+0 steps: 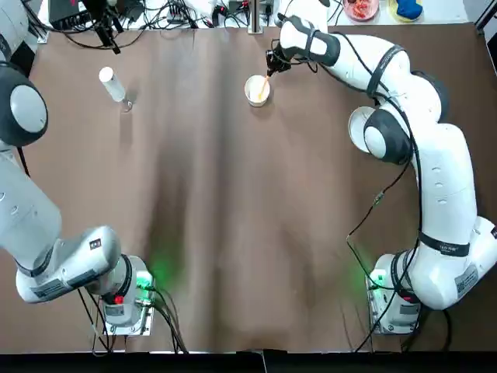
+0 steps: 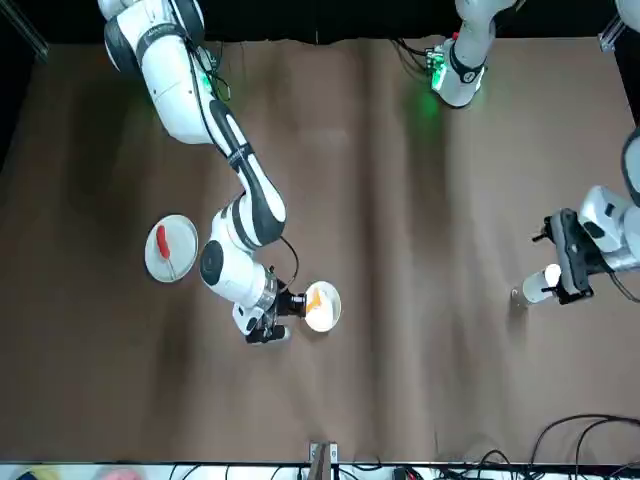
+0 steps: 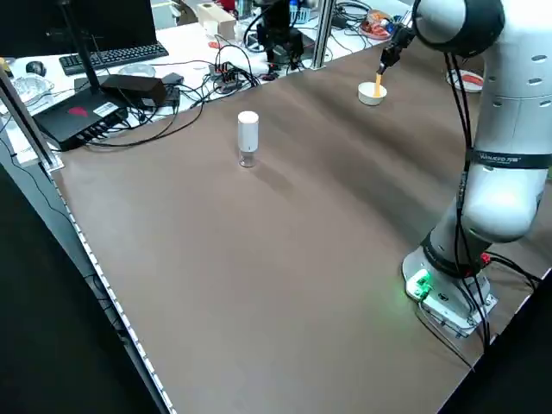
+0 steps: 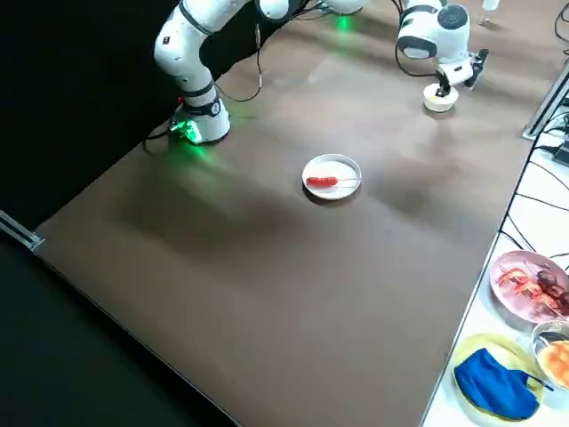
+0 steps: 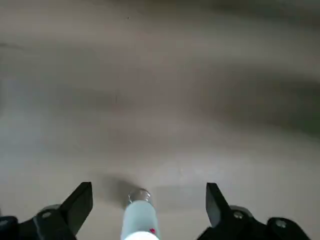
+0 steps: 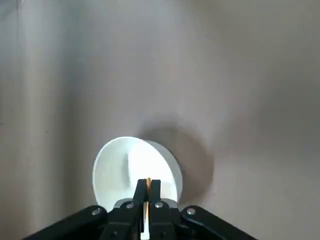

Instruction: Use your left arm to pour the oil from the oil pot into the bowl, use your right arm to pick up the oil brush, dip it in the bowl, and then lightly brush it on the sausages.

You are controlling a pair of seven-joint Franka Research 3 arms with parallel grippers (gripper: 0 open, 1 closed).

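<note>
Oil brush (image 1: 265, 84) is pinched between the right gripper (image 1: 271, 68) fingers, yellow handle tilted, lower end down inside the bowl (image 1: 257, 91). Right wrist view confirms it: fingers (image 6: 155, 192) closed tight on the brush shaft directly over the bowl rim (image 6: 107, 155). Bowl sits upright on the brown table (image 1: 233, 233), just beside the right gripper. Oil pot (image 1: 112, 84) stands upright on the table, well apart from the bowl, toward the robot's left. Left gripper (image 5: 149, 205) hangs above the oil pot with fingers spread wide, one on each side of the white cap (image 5: 137, 222), not touching it. Sausage (image 2: 162, 240) lies on its white plate (image 2: 181, 262), on the far side of the right arm from the bowl, near its elbow; in the top view the arm covers most of the plate (image 1: 356, 126). Sausage and plate also clear in the right side view (image 4: 322, 181), untouched by either gripper.
</note>
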